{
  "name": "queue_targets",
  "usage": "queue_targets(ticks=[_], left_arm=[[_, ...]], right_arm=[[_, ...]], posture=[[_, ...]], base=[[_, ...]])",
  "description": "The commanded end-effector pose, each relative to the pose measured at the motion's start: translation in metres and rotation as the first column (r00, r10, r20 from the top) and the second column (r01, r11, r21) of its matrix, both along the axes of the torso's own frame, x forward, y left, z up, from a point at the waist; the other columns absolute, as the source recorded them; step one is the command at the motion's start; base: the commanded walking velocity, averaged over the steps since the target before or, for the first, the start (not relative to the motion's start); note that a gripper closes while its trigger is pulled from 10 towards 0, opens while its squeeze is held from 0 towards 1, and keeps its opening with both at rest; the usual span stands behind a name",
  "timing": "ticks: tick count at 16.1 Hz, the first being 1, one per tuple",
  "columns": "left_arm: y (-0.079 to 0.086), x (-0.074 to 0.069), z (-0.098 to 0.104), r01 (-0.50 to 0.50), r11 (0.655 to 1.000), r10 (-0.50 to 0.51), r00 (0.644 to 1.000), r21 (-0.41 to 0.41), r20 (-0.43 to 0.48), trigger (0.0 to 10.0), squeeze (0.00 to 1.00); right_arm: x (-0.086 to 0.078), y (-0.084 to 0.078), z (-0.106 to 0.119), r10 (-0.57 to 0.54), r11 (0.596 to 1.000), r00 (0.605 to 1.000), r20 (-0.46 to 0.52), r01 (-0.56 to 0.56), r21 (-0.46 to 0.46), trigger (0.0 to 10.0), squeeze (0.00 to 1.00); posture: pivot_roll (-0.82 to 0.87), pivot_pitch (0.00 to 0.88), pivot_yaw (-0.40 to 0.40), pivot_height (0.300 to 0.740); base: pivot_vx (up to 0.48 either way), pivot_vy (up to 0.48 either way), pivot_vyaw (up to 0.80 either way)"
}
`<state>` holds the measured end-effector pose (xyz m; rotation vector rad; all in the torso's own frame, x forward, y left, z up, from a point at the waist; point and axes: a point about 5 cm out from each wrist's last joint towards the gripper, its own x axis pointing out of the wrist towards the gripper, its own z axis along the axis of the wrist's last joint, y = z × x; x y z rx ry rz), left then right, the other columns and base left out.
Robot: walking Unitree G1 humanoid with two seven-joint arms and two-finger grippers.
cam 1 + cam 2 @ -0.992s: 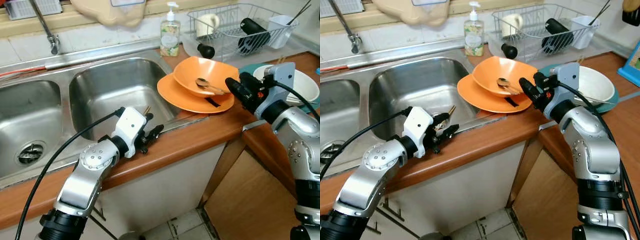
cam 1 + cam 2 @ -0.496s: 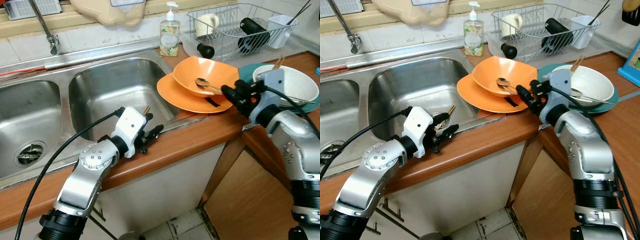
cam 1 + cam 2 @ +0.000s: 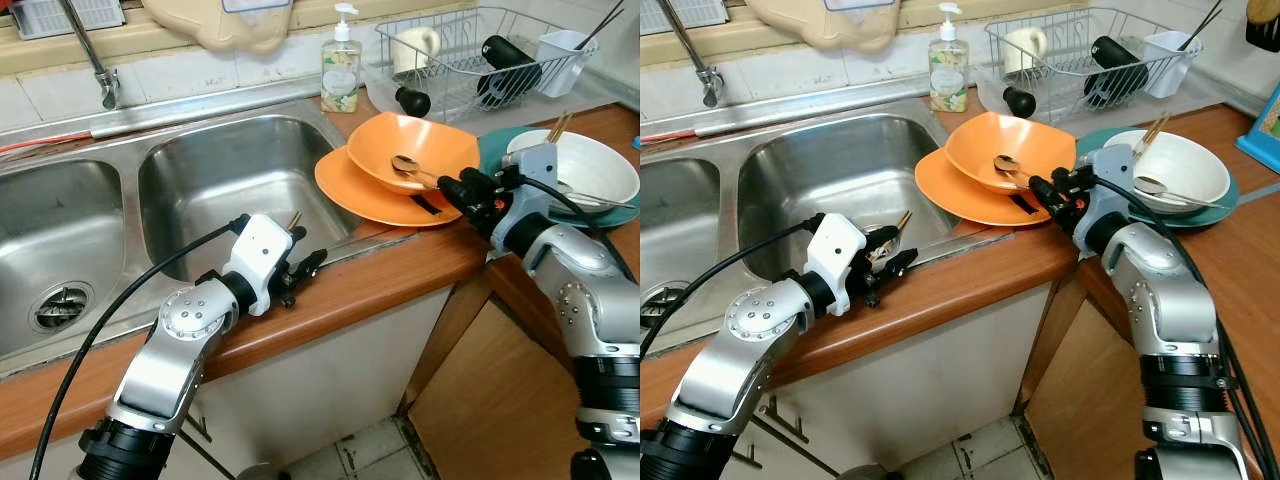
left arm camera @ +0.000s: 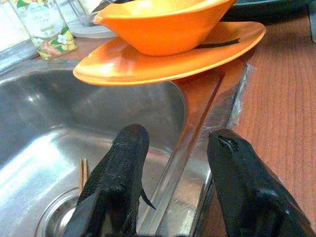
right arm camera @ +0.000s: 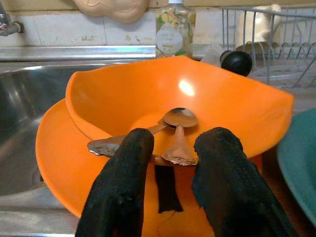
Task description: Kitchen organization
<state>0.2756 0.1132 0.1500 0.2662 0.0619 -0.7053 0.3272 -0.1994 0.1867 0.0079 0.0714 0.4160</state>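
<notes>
The right gripper sits at the rim of the shallow orange plastic bowl, its black fingers parted on either side of the handle of one of the two metal spoons lying in it — the bowl itself rests tilted on a flat orange plate beside the steel sink. To take a spoon cleanly, I'd judge it should ease lower and keep straddling one handle only before closing. The left gripper hovers over the sink's edge, fingers apart and empty.

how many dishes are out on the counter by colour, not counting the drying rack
orange: 2, a bowl sitting on a plate
teal: 1, a plate
white: 1, a bowl on the teal plate
total: 4
</notes>
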Motion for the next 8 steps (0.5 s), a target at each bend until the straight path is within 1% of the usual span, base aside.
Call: queue_targets(ticks=[1, 5, 8], left_arm=[[-0.0005, 0.0015, 0.0034, 0.004, 1.000, -0.004, 1.000, 0.012, 0.020, 10.0, 0.00], [-0.0011, 0.0015, 0.0038, 0.006, 1.000, -0.006, 1.000, 0.011, 0.022, 10.0, 0.00], [-0.0018, 0.0011, 0.0050, 0.007, 1.000, -0.008, 1.000, 0.010, 0.027, 10.0, 0.00]], right_arm=[[0.0031, 0.0007, 0.0035, 0.005, 1.000, 1.000, 0.001, -0.005, 0.021, 0.0, 0.00], [0.0046, 0.0016, 0.0023, 0.012, 0.999, 1.000, -0.009, -0.011, 0.036, 0.0, 0.00], [0.0059, -0.0002, 0.0022, -0.006, 0.999, 1.000, -0.012, 0.007, 0.045, 0.0, 0.00]], posture=[[-0.02, 0.000, 0.068, 0.740], [-0.02, 0.000, 0.068, 0.740], [-0.01, 0.000, 0.067, 0.740]], base=[[0.000, 0.000, 0.00], [0.000, 0.000, 0.00], [0.000, 0.000, 0.00]])
